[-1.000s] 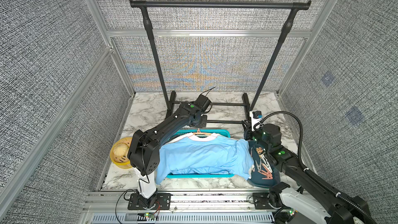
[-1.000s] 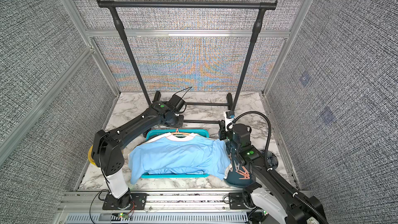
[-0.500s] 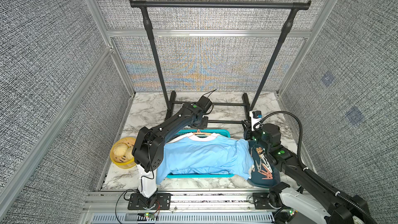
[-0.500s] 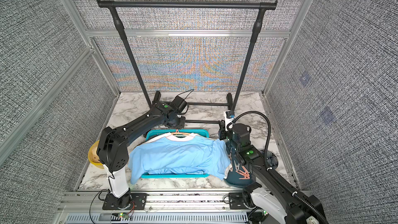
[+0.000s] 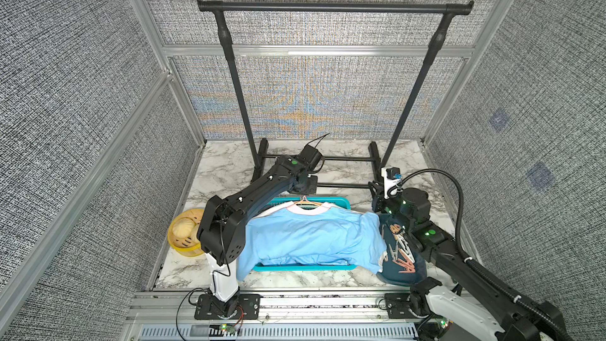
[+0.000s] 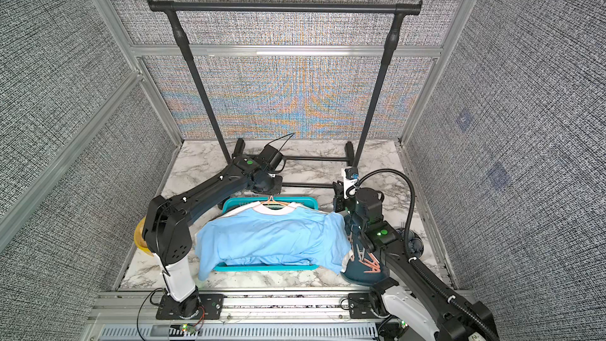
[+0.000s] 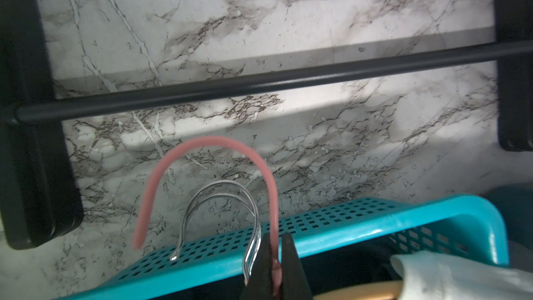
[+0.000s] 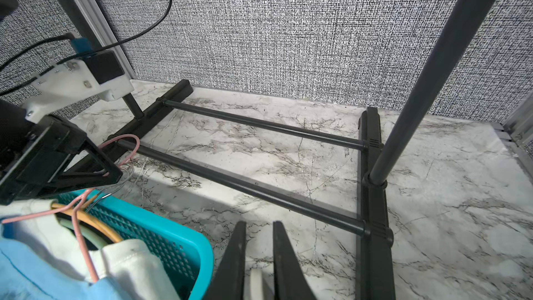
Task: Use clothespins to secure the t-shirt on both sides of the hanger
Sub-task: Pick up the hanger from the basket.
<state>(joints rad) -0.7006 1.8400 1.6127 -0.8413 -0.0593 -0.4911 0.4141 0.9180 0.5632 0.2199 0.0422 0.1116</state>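
A light blue t-shirt [image 5: 311, 237] lies on a pink wire hanger [image 5: 305, 200] across the teal basket [image 5: 341, 200]. In the left wrist view my left gripper [image 7: 275, 238] is shut on the stem of the pink hanger hook [image 7: 207, 142], just above the basket's back rim. My right gripper [image 8: 258, 226] hovers low beside the basket's right end, shut on a white clothespin [image 8: 256, 281] that sits deep between its fingers. Several more clothespins [image 5: 405, 257], pink and pale, lie on a dark blue plate [image 5: 393, 273] under the right arm.
Two bare metal hanger hooks [image 7: 222, 189] stand next to the pink one. The black clothes rack [image 5: 334, 6] rises behind, and its lower bar [image 7: 259, 82] runs just beyond the hook. A yellow basket [image 5: 183, 234] sits at the left. White garments [image 8: 129, 258] lie under the blue shirt.
My left gripper's jaws have closed on the pink hanger hook, and the left arm's elbow has shifted a little. The right arm has not moved.
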